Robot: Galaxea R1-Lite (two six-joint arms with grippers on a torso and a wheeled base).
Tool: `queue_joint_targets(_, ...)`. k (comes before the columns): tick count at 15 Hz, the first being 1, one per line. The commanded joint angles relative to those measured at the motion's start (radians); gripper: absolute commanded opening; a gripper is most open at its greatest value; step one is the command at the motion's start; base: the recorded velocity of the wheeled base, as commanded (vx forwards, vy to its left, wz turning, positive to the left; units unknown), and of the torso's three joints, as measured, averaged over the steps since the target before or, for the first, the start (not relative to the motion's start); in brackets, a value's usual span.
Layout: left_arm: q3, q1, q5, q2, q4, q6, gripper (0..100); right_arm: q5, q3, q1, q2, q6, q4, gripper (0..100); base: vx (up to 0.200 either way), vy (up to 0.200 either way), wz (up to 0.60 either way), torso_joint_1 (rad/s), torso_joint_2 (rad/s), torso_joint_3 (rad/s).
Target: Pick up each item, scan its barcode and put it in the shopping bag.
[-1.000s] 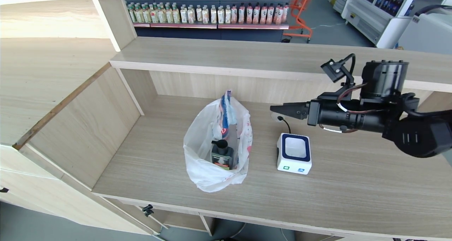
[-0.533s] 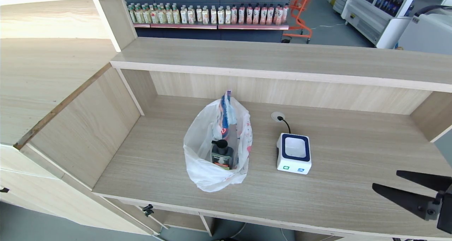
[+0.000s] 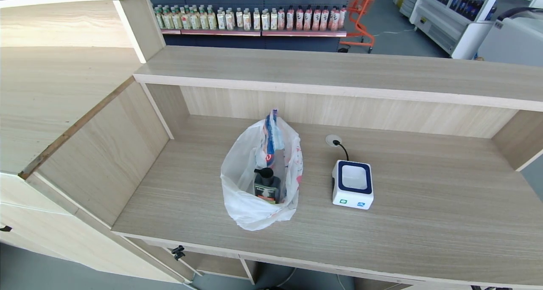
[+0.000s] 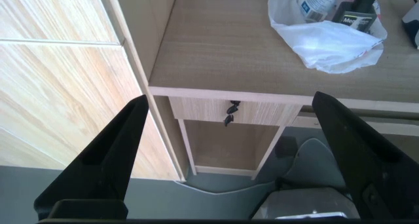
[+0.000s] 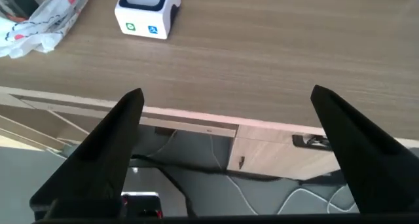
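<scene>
Now the shopping bag (image 3: 258, 192) stands on the bench (image 3: 424, 226), a little left of its middle, with its mouth open upward. Inside it a black bottle (image 3: 266, 187) stands upright at the near side. Behind the bottle a tall packet (image 3: 271, 137), blue and white, rises above the rim of the bag. To the right of the bag, near it but not touching, sits the white scanner (image 3: 353, 184) with a dark blue frame around its window. Its black cable (image 3: 342, 150) goes to a round hole in the bench on the far side.

The left claw (image 4: 229, 99) is held off the near left corner of the bench. Its two black fingers (image 4: 111, 165) are spread wide and hold no item. Past them a drawer front (image 4: 196, 112) with a small black handle (image 4: 230, 112) can be seen under the bench top. The right claw (image 5: 227, 90) is at the near edge of the bench, to the right of the scanner, also spread wide and holding no item. Both claws are well apart from the bag. Far behind the bench a shop shelf (image 3: 254, 32) carries a row of bottles (image 3: 250, 17).
</scene>
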Motion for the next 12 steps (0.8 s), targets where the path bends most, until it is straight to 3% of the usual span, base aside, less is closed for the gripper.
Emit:
queue_joint_targets(1,0.000,0.000,0.000,0.001,0.000,0.000,100,-0.013,0.029,0.008,-0.157,0.014,0.016,100,0.000,0.000,0.00,0.000,0.00,0.000)
queue_joint_targets(4,0.000,0.000,0.000,0.000,0.000,0.000,100,-0.013,0.029,0.008,-0.157,0.014,0.016,100,0.000,0.000,0.00,0.000,0.00,0.000)
queue_joint_targets(5,0.000,0.000,0.000,0.000,0.000,0.000,100,-0.013,0.029,0.008,-0.157,0.012,0.016,0,0.000,0.000,0.00,0.000,0.00,0.000)
queue_joint_targets(12,0.000,0.000,0.000,0.001,0.000,0.000,100,-0.013,0.029,0.008,-0.157,0.020,0.016,0,0.000,0.000,0.00,0.000,0.00,0.000)
